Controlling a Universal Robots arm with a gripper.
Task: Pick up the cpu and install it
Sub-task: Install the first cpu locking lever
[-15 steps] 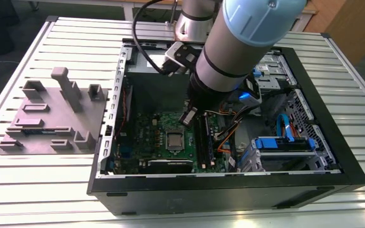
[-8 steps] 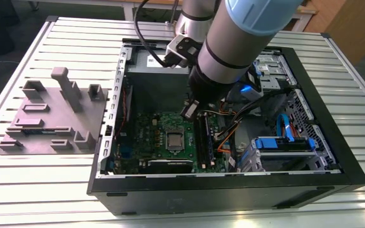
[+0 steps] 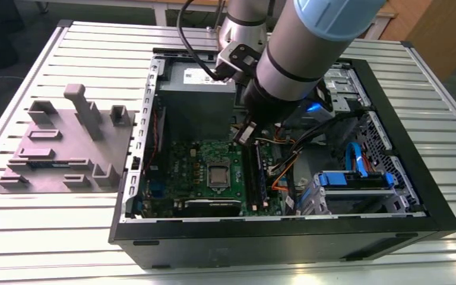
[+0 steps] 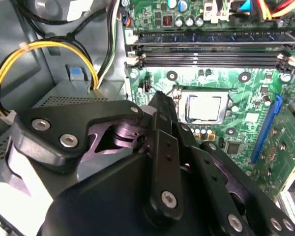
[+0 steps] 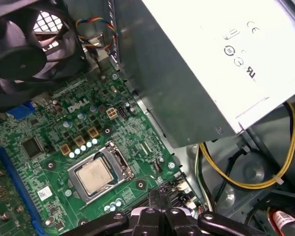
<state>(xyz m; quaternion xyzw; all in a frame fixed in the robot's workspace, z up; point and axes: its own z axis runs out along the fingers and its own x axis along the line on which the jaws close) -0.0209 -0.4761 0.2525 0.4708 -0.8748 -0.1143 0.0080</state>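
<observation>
My gripper (image 4: 160,105) fills the lower half of the second wrist view, its black fingers (image 4: 163,147) pressed together with nothing between them; in the first wrist view the fingertips (image 5: 160,196) meet at the bottom centre of the frame. In the exterior view my gripper (image 3: 246,134) hangs at the middle of the frame, inside the open computer case (image 3: 402,196), above the green motherboard (image 3: 188,172).

Just beyond my fingertips the cpu (image 4: 204,108) lies flat in its socket on the motherboard (image 4: 226,88), right of centre in the second wrist view, apart from my fingers. In the first wrist view the cpu (image 5: 94,176) sits lower left of centre, silver top up, inside the socket frame (image 5: 119,160). In the exterior view it (image 3: 218,174) is the pale square near the middle of the board.

Farther off, the long memory slots (image 4: 211,59) cross the upper part of the second wrist view. The grey power supply (image 5: 211,64) takes up the upper right of the first wrist view, with yellow wires (image 5: 246,184) looping below it, and a black fan (image 5: 24,59) sits at upper left.
</observation>
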